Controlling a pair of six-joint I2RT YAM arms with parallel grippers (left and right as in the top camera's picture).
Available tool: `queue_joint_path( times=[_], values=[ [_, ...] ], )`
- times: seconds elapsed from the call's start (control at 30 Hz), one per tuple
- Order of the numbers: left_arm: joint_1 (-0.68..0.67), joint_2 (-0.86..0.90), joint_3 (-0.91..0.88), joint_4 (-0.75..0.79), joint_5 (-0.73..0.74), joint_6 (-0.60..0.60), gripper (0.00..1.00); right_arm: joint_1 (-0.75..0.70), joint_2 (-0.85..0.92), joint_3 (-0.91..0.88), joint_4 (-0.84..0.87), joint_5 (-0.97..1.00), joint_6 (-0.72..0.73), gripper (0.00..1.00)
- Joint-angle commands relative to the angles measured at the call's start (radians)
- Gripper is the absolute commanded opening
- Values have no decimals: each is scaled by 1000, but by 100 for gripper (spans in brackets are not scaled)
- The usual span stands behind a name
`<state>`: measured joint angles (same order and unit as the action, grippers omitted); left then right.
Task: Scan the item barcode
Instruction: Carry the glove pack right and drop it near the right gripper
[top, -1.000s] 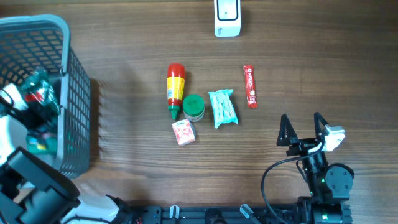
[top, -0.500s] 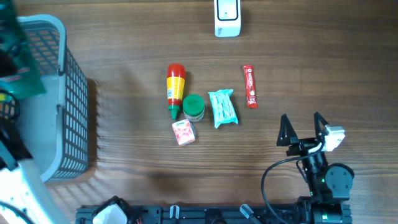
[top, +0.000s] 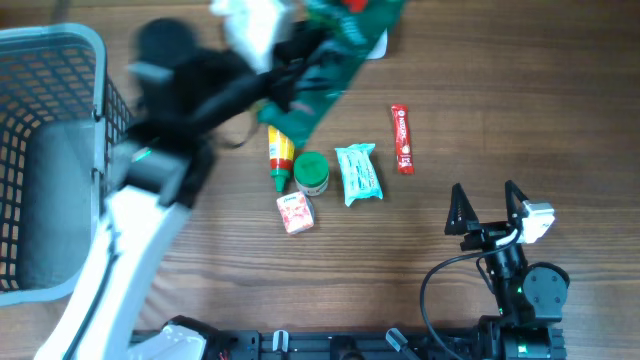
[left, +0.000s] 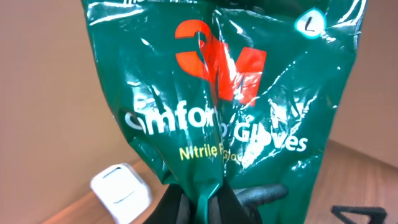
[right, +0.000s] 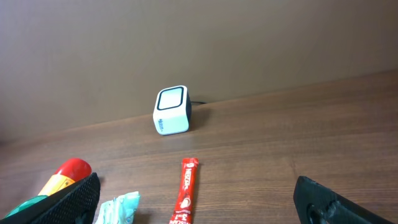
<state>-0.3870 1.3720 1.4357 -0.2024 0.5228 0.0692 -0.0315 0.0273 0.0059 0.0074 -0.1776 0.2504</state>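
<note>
Where the left hand (left: 200, 198) pinches, the glove packet (left: 217, 106) creases.

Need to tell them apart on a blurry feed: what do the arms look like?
Left arm: white lower link, black upper parts, blurred. Right arm: black, with a looping black cable, a white block by the right gripper, two pointed black fingers.
</note>
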Motion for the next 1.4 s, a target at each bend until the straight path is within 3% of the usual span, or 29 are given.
queue_joint_path(
  times=[0.0,0.1,0.27,0.4,0.53,0.6,0.7,0.83,0.9,0.93,1.13,1.37],
  values=[
    [-129,186,8,126,-1,-113,4,6,-3,0,4,14,14,100],
    [-219,348,8,278,-18,-218,4,6,-3,0,4,14,14,100],
    [-351,576,8,402,-268,-381,4,6,-3,0,4,14,14,100],
    [-425,689,8,493,-291,-490,4,6,-3,0,4,13,14,100],
    [-465,789,8,560,-413,-793,4,6,-3,0,4,14,14,100],
    [-475,817,8,566,-421,-838,4,6,-3,0,4,14,14,100],
    [-482,823,8,546,-434,-836,22,6,-3,0,4,14,14,100],
    [-475,822,8,538,-435,-833,21,6,-3,0,4,14,14,100],
    [-475,819,8,538,-434,-832,28,6,-3,0,4,14,14,100],
    [-474,814,8,533,-434,-828,38,6,-3,0,4,14,14,100],
    [-464,734,8,432,-428,-642,46,6,-3,0,4,14,14,100],
    [-393,507,8,99,-596,-301,49,6,-3,0,4,14,14,100]
  ],
)
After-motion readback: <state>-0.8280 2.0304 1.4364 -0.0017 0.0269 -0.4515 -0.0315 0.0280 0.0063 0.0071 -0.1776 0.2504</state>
